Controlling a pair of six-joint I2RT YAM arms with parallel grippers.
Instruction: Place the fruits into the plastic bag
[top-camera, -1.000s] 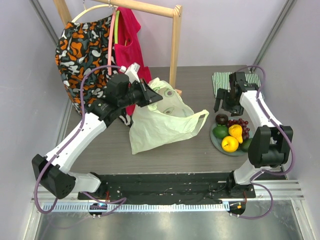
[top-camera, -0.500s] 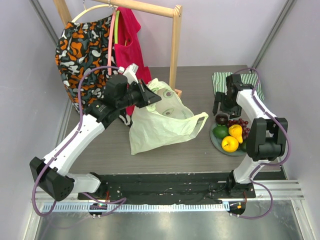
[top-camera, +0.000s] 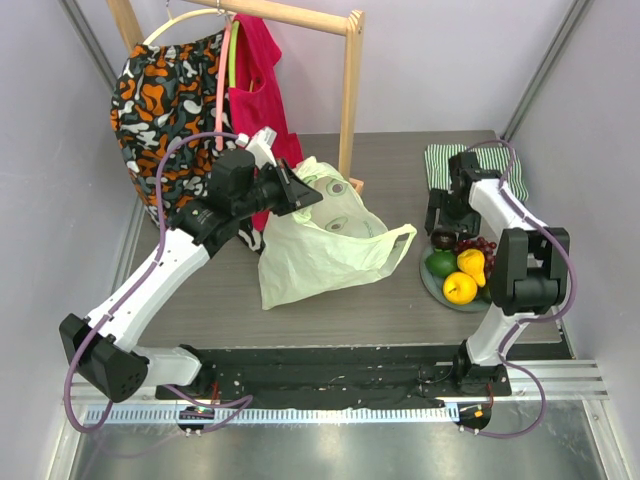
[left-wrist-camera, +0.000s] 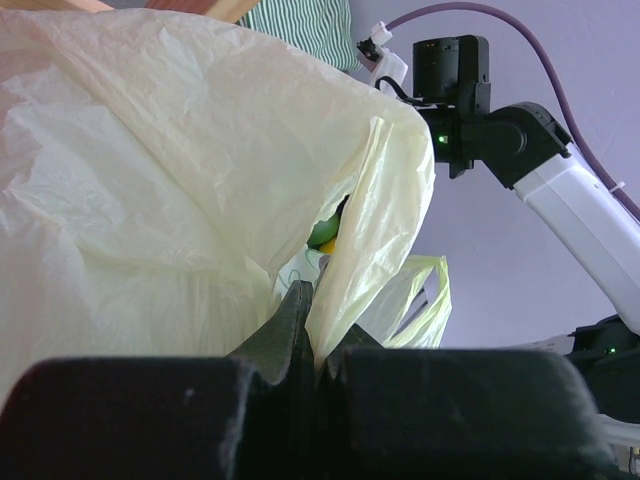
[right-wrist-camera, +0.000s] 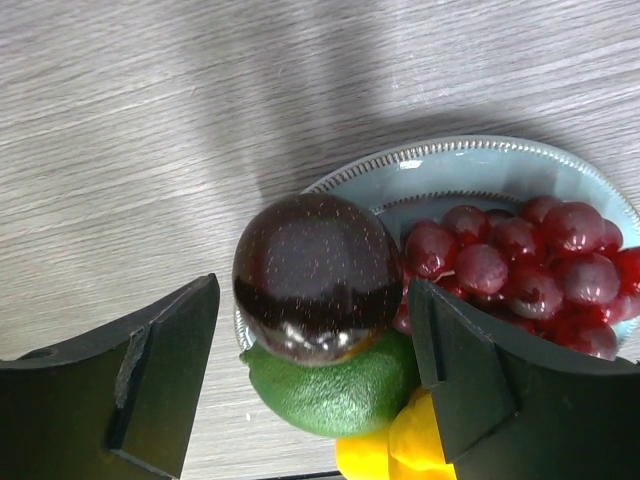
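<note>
Your L gripper (left-wrist-camera: 315, 300) is pinched shut on the plastic bag (top-camera: 320, 250) film; the bag sits mid-table w/ avocado-half print. R gripper (right-wrist-camera: 315, 365) has jaws apart either side of the dark plum (right-wrist-camera: 317, 275), which sits next to a green fruit (right-wrist-camera: 330, 395) beside the grapes (right-wrist-camera: 520, 265) on the plate (right-wrist-camera: 470, 160).
</note>
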